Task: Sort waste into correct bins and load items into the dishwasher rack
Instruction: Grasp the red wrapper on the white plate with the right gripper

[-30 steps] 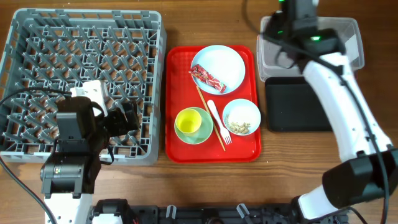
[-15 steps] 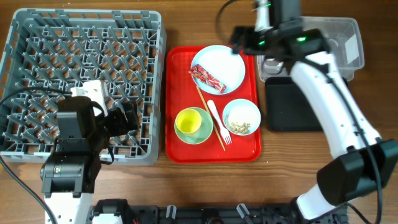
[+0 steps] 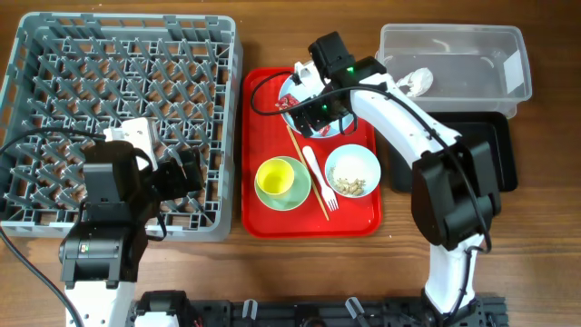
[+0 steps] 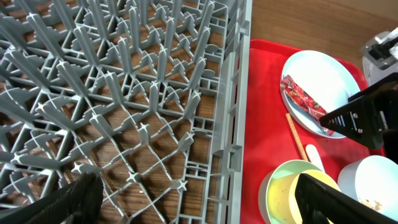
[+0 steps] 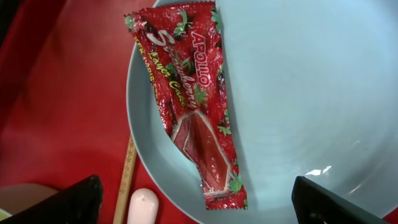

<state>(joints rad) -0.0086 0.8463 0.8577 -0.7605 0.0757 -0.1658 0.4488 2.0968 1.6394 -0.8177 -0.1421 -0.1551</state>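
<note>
A red snack wrapper [image 5: 193,106] lies flat on the pale blue plate [image 5: 298,93], at the back of the red tray [image 3: 263,95]. My right gripper [image 5: 194,186] hangs open just above it, one finger on each side of the wrapper's lower end, holding nothing. From overhead the right gripper [image 3: 318,113] covers most of the plate [image 3: 349,95]. A crumpled tissue [image 3: 413,82] sits in the clear tub [image 3: 472,45]. My left gripper [image 3: 186,173] is open and empty over the near right part of the grey rack [image 3: 118,54].
On the red tray sit a yellow cup [image 3: 275,177] inside a green bowl [image 3: 300,193], a white fork [image 3: 320,177], a thin wooden stick [image 3: 304,163] and a white bowl [image 3: 352,171] of crumbs. The black tray [image 3: 504,150] lies in front of the tub.
My right arm swung left from over the clear tub to above the plate, and its jaws opened. The tissue now shows in the tub. The left arm has not moved.
</note>
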